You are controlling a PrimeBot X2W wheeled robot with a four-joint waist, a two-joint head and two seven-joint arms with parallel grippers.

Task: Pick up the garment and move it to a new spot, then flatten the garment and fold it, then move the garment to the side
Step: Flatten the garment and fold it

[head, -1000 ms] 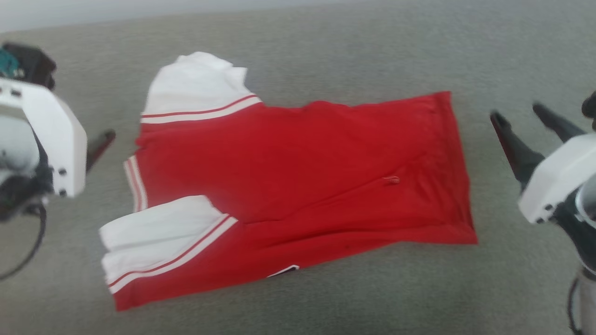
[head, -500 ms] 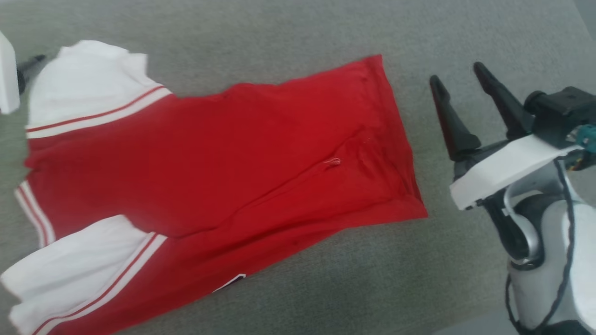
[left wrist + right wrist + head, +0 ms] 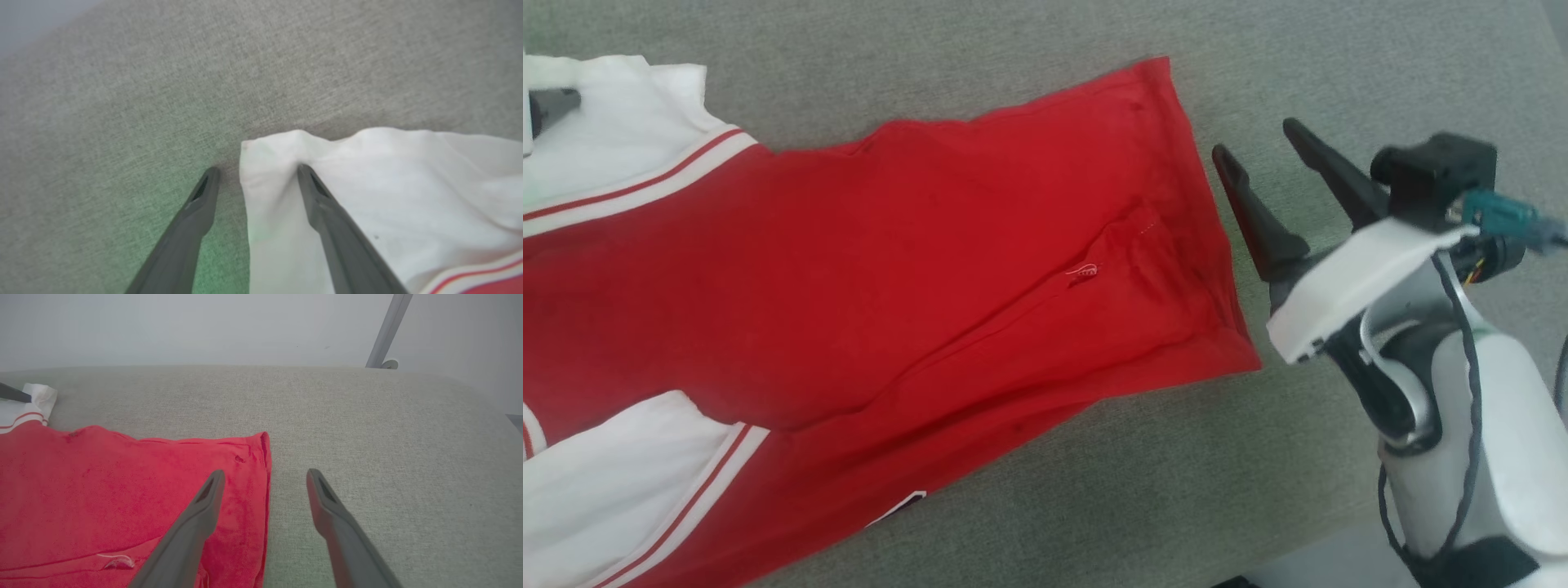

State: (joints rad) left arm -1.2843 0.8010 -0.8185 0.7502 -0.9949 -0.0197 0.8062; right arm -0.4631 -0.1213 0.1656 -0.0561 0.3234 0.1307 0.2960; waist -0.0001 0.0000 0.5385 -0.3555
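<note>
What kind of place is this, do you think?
Probably an indoor test room, not a home: a wide surface covered in grey fabric, a bare pale wall behind it, and a slanted metal pole.

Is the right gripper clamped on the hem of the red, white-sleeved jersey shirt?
No: the right gripper has its fingers spread apart, one over the red jersey shirt's hem, one over the grey fabric surface.

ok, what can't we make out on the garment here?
Lettering: head view, a sliver at the near edge; the garment itself covers the rest.
Near sleeve: head view, cut off by left and bottom edges.
Small white mark: head view, too small to identify.
Left jaws: left wrist view, contact with far sleeve unclear.
</note>
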